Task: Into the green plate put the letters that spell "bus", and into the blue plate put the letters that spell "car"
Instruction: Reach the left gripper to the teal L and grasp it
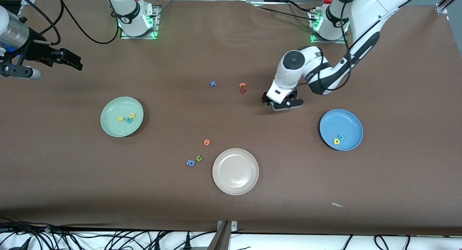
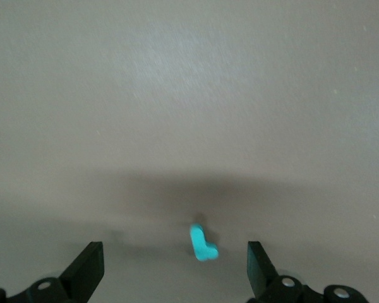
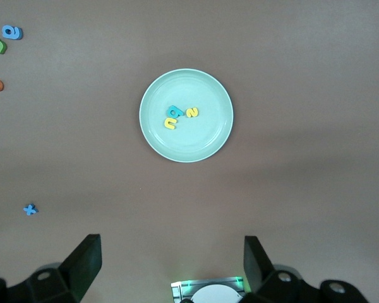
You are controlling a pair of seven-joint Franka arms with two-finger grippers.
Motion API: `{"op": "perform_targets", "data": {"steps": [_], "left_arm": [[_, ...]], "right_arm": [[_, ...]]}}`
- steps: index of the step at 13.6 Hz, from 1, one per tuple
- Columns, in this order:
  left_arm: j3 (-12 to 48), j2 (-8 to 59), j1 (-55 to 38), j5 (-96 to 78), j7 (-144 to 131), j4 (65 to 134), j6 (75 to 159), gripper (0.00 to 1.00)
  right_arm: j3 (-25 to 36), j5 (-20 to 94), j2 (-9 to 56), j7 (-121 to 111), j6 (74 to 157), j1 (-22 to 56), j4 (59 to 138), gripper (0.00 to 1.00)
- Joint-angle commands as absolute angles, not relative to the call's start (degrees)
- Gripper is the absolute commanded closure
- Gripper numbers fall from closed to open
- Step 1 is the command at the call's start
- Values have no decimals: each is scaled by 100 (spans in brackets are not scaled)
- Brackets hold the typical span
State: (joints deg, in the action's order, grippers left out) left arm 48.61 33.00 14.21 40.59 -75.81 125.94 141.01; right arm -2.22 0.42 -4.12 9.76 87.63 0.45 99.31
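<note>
The left gripper (image 1: 282,102) is low above the brown table (image 1: 180,206), its jaws released and spread wide to either side of a small teal "r" (image 2: 203,243) that lies flat on the cloth between the fingertips, untouched. This spot sits toward the middle of the table from the blue plate (image 1: 352,120), and farther from the front camera than that plate.

The step in hand looks like the last pick for "car". The next move calls for closing squarely on this tiny, thin piece, lifting it cleanly and carrying it over to the blue plate.

The blue plate holds a yellow "a" (image 1: 336,141) and a teal "c" (image 1: 341,137), touching each other. The green plate (image 1: 112,129), well apart from the blue plate toward the right arm's end of the table, holds a yellow "s" (image 1: 120,118), a yellow "u" (image 1: 132,115) and a teal "b" (image 1: 129,120) clustered together. A beige plate (image 1: 235,187), nearer the front camera than the blue plate, is empty.

The right gripper (image 3: 170,265) waits high above the table, farther from the blue plate than the green plate is, jaws released and holding nothing.
</note>
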Motion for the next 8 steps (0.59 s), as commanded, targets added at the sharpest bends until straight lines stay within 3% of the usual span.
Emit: {"op": "perform_targets", "data": {"steps": [1,5,8], "left_arm": [[4878,3392,1345,4289,-8006,12604,14177,2],[4860,3568,1230,4473,-8296,12560,14238,10],[4825,3744,1230,4798,-8463,12560,14317,24]], "right_arm": [[-176,44,-334,993,8648,53,9791,0],[-176,18,-343,949,8640,53,9782,0],[-184,-17,-316,984,8727,70,9712,0]]}}
